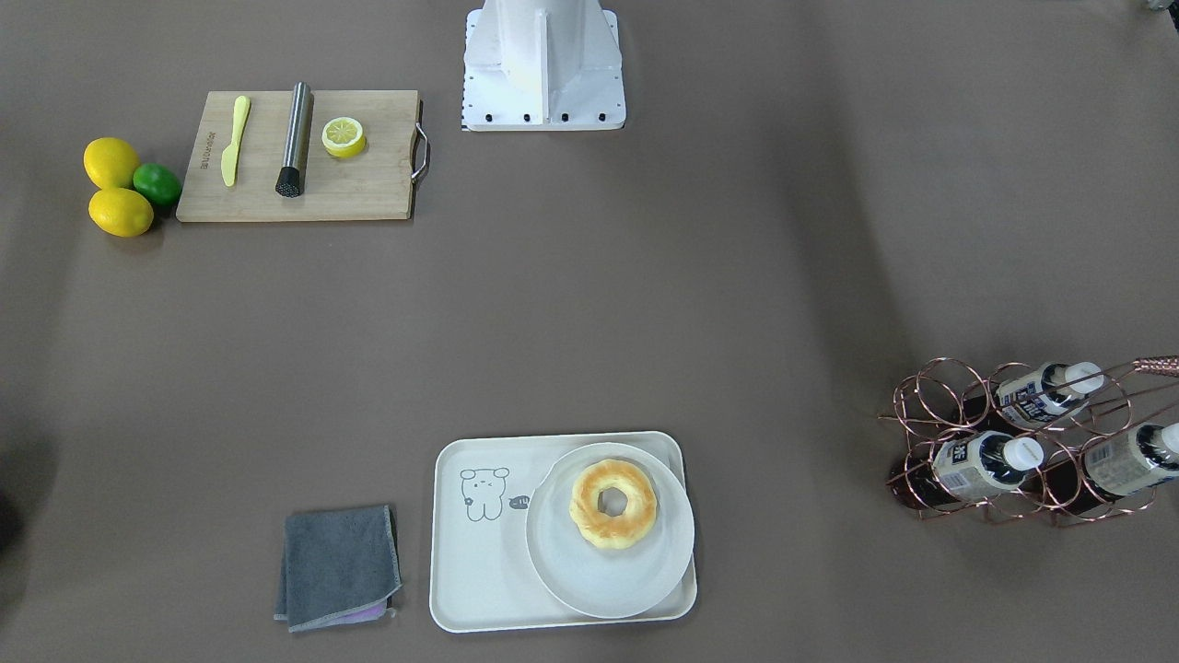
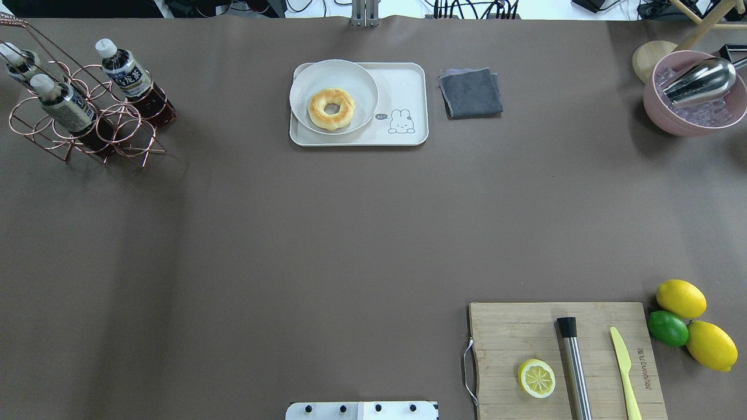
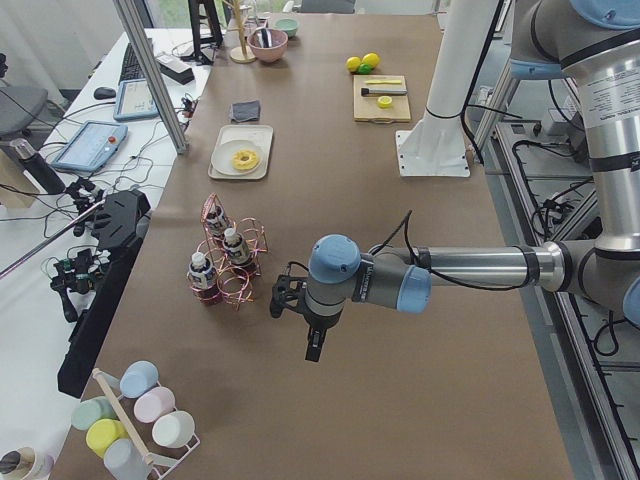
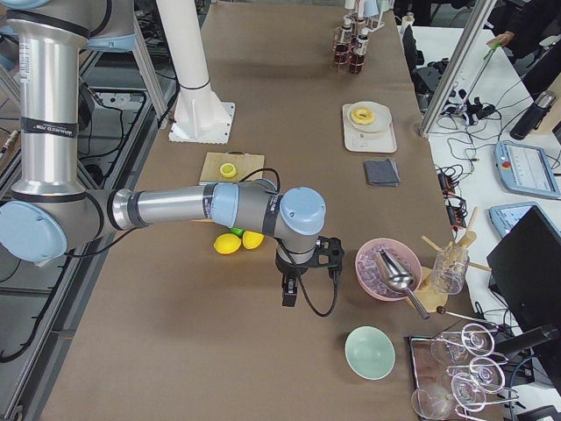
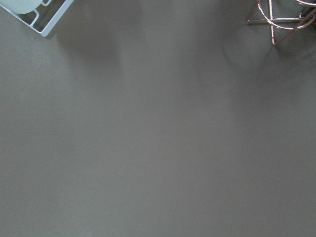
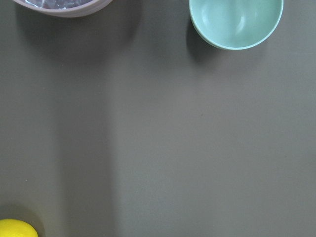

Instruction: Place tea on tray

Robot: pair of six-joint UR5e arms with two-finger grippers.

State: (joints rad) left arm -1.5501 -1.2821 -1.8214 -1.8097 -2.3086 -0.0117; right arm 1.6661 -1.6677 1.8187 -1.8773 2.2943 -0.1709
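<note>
1. Three bottles lie in one copper wire rack [image 1: 924, 419] at the far left of the tabletop [image 1: 645, 304]. Two have white and dark-blue labels and one [image 1: 1128, 458] has a pale beige label.
2. There is one tray [image 1: 479, 562], one round white plate [image 1: 599, 599] and one doughnut [image 1: 612, 505]. Beside the tray is one folded grey cloth [image 1: 338, 566].
3. At the near right there is one wooden cutting board [image 1: 368, 193], which holds one lemon half [image 1: 344, 136], one yellow knife [image 1: 235, 140] and one metal rod [image 1: 295, 138]. Two whole lemons [image 1: 110, 161] and one lime [image 1: 157, 183] sit just beside the board.
4. The tea [image 1: 981, 460] is a small clear bottle of dark reddish-brown drink. It has a white screw cap and a white and dark-blue label with characters. The other blue-labelled bottle [image 1: 1045, 394] sits in a ring above it.
5. The tea rests slanted in a lower ring. Its long axis runs roughly left to right, with the cap raised toward the left and the base low toward the right.
6. The tea is in the rack, well apart from the tray, which sits at the far middle. The plate with the doughnut fills the tray's left part, and the bear drawing shows on the bare right part.
7. The left tool [image 3: 312, 350] hangs over bare tabletop near the rack. I cannot tell whether it is released or clenched.
8. The right tool [image 4: 287, 294] hangs near the lemons at the right end. I cannot tell its state either.
</note>
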